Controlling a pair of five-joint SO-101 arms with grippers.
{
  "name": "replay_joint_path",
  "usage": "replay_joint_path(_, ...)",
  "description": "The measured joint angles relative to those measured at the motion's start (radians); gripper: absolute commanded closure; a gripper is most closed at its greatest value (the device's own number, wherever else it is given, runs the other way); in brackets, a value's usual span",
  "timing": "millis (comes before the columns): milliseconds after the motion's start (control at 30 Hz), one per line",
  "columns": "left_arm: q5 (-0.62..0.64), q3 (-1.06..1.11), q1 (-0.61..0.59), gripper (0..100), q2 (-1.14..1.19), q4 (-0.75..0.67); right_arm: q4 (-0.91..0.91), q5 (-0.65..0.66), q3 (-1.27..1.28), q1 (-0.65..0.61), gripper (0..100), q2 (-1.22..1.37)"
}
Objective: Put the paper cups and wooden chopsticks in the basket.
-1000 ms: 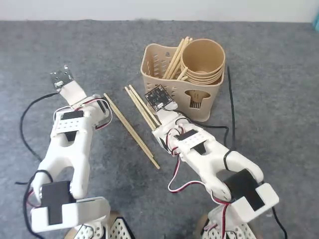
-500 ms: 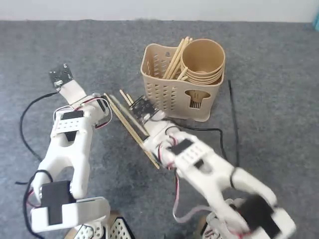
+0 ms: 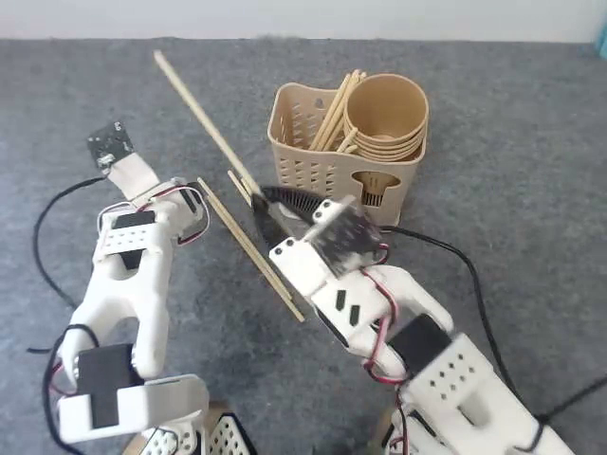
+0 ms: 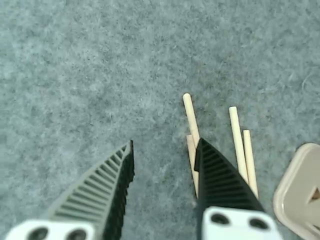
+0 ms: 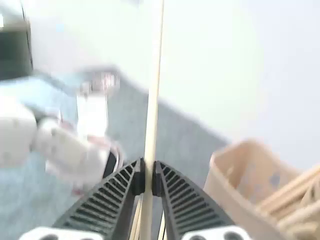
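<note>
The paper cups (image 3: 387,114) are stacked in the basket (image 3: 322,169) at upper centre, with several chopsticks (image 3: 334,106) beside them. The right pincer (image 3: 275,210) is closed on one raised chopstick (image 3: 199,109). A few loose chopsticks (image 3: 248,248) lie on the desk at centre-left, not yet collected. Near them the left pincer (image 4: 165,146) hangs partly open and holds nothing.

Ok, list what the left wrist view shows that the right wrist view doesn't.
Left wrist view: the left gripper open above loose chopsticks lying on the carpet. Right wrist view: the right gripper shut on one chopstick, the other arm behind it, and more chopsticks inside the basket. Both: the basket and the carpet.
</note>
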Motion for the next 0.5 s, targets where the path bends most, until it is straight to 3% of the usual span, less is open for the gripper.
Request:
replay_joint_path(200,0.000,0.000,0.000,81,0.000,0.000,-0.258,0.000,0.000,0.058,99.1,-0.034)
replay_joint_path(500,0.000,0.000,0.000,81,0.000,0.000,-0.637,-0.167,0.000,0.190,99.1,0.106)
